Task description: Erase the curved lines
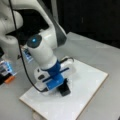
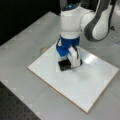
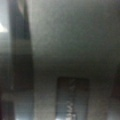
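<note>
In both front views the white rectangular board (image 1: pixel 87 85) (image 2: pixel 87 82) lies flat on the grey table. My gripper (image 1: pixel 62 86) (image 2: pixel 67 62) points down over the board's middle, shut on the black eraser block (image 1: pixel 65 90) (image 2: pixel 64 65), which rests on the board surface. No curve lines show anywhere on the board; they are hidden under the eraser and gripper or out of view. The wrist view is a close grey blur with the dark eraser block (image 3: pixel 72 97) at the bottom.
A small orange object (image 1: pixel 9 79) and blue-lit gear (image 1: pixel 6 67) sit at a front view's left. A small round thing (image 2: pixel 43 50) lies by the board's edge. Dark perforated matting (image 2: pixel 15 107) borders the table at a front view's bottom left.
</note>
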Available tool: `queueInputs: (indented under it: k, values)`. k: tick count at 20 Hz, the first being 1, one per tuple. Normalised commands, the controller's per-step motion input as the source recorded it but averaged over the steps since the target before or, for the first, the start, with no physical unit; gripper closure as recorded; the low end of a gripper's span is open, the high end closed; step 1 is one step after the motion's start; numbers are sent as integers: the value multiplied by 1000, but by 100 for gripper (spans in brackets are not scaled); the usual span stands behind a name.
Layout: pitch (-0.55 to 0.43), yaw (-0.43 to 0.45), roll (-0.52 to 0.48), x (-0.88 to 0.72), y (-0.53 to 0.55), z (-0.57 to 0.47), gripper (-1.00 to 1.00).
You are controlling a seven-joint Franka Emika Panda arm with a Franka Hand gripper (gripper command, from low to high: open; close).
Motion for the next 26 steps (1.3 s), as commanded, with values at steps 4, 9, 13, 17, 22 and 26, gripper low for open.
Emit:
queueInputs:
  k: [4,9,13,17,22,26]
  values:
    - [-40,-216,155,346,217,-540,100]
    - [-39,-182,157,418,276,-580,100]
    - [-37,-177,139,456,312,-634,100]
    - [-29,-204,126,504,363,-666,100]
    - [-34,-262,133,556,421,-714,100]
    - [-27,-291,143,568,418,-738,100]
